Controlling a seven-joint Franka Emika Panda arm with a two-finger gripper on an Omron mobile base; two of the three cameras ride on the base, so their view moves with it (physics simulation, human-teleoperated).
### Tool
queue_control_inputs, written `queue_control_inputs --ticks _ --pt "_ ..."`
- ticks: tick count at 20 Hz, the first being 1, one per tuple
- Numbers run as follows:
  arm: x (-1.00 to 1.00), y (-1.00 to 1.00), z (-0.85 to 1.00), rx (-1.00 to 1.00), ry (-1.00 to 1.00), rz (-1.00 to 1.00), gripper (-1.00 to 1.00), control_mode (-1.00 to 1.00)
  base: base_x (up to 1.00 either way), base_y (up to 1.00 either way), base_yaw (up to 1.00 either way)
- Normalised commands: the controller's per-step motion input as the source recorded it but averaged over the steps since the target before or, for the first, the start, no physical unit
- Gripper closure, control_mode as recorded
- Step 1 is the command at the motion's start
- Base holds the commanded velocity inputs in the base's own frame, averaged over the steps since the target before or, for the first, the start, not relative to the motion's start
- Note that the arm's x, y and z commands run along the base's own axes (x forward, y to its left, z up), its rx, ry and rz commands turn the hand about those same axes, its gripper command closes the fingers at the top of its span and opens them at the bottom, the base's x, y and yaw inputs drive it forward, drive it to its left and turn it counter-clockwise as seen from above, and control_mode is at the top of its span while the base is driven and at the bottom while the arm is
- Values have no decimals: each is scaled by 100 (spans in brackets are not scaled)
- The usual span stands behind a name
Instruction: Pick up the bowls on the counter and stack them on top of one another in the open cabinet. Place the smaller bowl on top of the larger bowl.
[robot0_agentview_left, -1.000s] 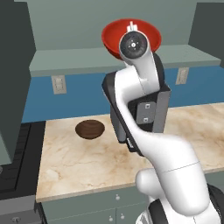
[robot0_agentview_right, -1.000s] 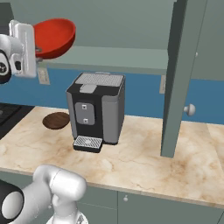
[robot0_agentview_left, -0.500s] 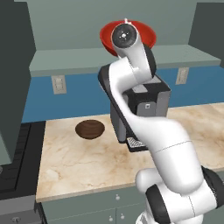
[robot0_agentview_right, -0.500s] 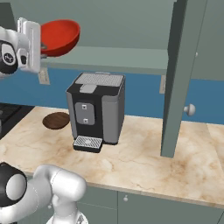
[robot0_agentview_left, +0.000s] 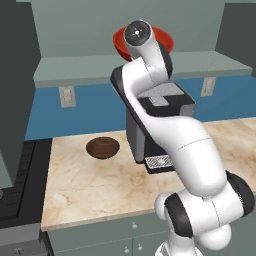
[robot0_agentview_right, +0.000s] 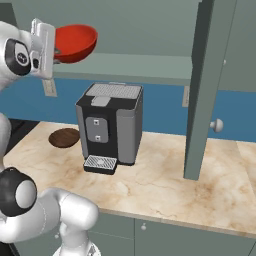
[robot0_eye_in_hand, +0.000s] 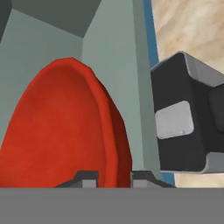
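Observation:
The larger bowl, wide and glossy red, hangs in the air just above the shelf board of the open cabinet, over its left part. My gripper is shut on its near rim. In the hand view the gripper pinches the red bowl's rim between its tips, with the shelf behind. From the left base the red bowl peeks out behind my wrist. The smaller bowl, dark brown, sits upright on the counter, left of the coffee machine; it also appears as the brown bowl.
A black and grey coffee machine stands on the counter below the held bowl and off to its right. An open cabinet door juts out at the right. A dark stove top borders the counter's left end, under a dark tall unit.
The arm has stretched forward and carried the red bowl farther in over the cabinet shelf, to the right in the right base view. The brown bowl has stayed put.

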Motion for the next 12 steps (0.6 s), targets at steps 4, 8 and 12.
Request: queue_control_inputs --ticks 4,8,12 --pt "38 3 -7 3 3 -1 100 -100 0 0 0" --pt "35 5 -10 2 2 -1 100 -100 0 0 0" --pt "32 5 -12 2 1 -1 100 -100 0 0 0"
